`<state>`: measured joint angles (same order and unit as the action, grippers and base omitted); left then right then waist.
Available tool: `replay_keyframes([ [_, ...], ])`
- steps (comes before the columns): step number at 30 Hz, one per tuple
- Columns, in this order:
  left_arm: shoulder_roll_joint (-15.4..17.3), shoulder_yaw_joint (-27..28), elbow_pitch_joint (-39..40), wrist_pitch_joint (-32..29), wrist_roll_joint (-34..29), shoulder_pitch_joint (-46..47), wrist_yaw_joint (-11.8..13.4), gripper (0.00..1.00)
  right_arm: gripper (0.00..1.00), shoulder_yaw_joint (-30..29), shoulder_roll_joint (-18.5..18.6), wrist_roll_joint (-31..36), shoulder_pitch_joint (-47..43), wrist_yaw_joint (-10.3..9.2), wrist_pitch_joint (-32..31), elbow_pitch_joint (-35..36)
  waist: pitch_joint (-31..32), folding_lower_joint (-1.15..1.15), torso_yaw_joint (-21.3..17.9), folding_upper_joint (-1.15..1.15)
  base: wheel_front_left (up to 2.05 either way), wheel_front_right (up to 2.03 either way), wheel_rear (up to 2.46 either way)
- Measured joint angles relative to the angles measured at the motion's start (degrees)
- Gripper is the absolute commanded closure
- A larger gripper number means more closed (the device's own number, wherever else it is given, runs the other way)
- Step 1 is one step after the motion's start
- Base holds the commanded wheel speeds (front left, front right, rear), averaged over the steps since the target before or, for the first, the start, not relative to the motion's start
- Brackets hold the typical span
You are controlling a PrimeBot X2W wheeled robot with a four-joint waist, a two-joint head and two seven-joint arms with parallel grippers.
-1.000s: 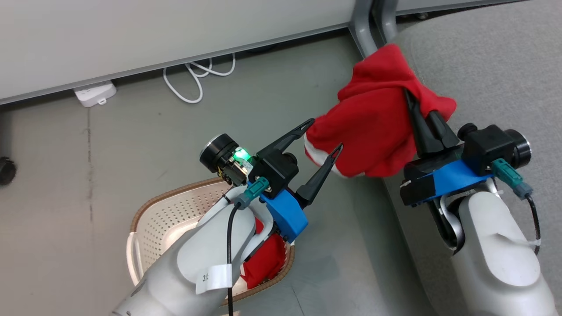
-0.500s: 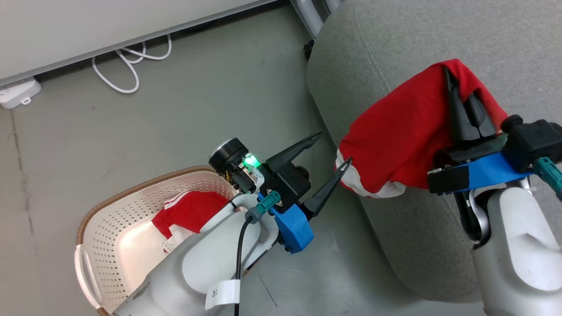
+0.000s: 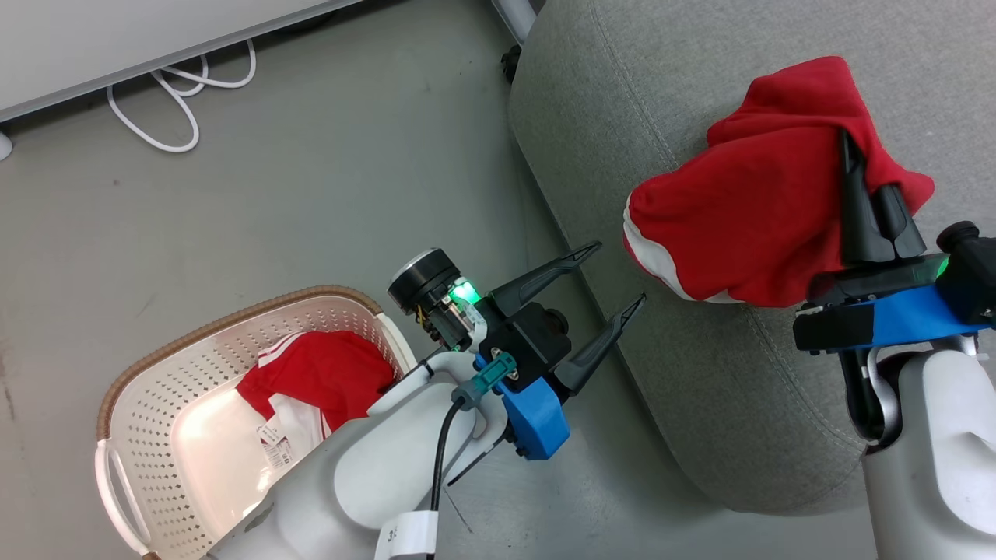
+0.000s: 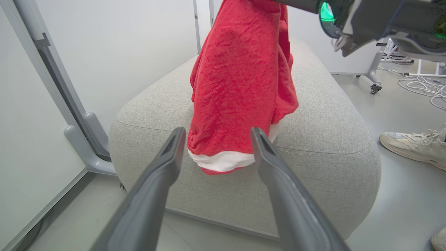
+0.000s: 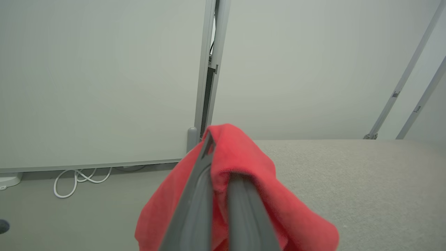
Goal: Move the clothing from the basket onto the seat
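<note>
The right tool (image 3: pixel 865 165) is pinched tight on a white-trimmed red garment (image 3: pixel 747 225) dangling over the grey seat (image 3: pixel 622 101). The left tool (image 3: pixel 620 272) gapes wide, empty. A striped red garment (image 3: pixel 319 377) lies in the basket (image 3: pixel 156 365). Both look soft, light and floppy, so a bunched fold is best to pinch.

So around the edges there was a smooth grey floor (image 3: pixel 311 194), with a thin white cable (image 3: pixel 183 101) lying in loose loops right at the foot of a plain white wall panel (image 3: pixel 117 39). The left wrist view had a grey metal panel foot (image 4: pixel 87 146) standing on the floor, a small black caster wheel (image 4: pixel 374 89) farther off, a tangle of white cords (image 4: pixel 430 89) near it, and somebody's pale lace-up sneaker (image 4: pixel 414 144) flat on the floor at the right
</note>
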<state>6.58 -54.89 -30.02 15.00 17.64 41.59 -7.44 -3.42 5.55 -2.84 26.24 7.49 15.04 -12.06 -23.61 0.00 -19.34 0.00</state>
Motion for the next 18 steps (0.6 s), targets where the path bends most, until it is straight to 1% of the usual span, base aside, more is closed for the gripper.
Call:
replay_keyframes([
  [5, 0.09, 0.35, 1.63, -0.01, -0.46, 0.69, 0.02, 0.00, 1.00, -1.43, 0.08, 0.19, 0.31, 0.00, 0.00, 0.46, -0.84, 0.00, 0.38, 0.00, 0.00, 0.00, 0.00],
  [9, 0.83, 0.86, 2.68, 0.00, -1.02, 0.95, 0.42, 0.00, 1.00, -2.52, 0.70, 0.20, 3.11, 0.00, 0.01, 1.81, -2.23, 0.00, 0.40, 0.00, 0.00, 0.00, 0.00],
  [14, 2.59, 1.67, 3.97, -0.01, -1.74, 2.39, 0.89, 0.00, 1.00, -4.72, 3.35, 0.43, 9.57, 0.00, 0.00, 4.16, -5.29, 0.00, 0.14, 0.00, 0.00, 0.00, 0.00],
  [18, 4.31, 2.25, 5.00, -0.23, -2.29, 3.98, 1.36, 0.00, 1.00, -8.62, 6.57, 0.43, 16.21, 0.00, 0.01, 6.16, -8.73, 0.00, -0.06, 0.00, 0.00, 0.00, 0.00],
])
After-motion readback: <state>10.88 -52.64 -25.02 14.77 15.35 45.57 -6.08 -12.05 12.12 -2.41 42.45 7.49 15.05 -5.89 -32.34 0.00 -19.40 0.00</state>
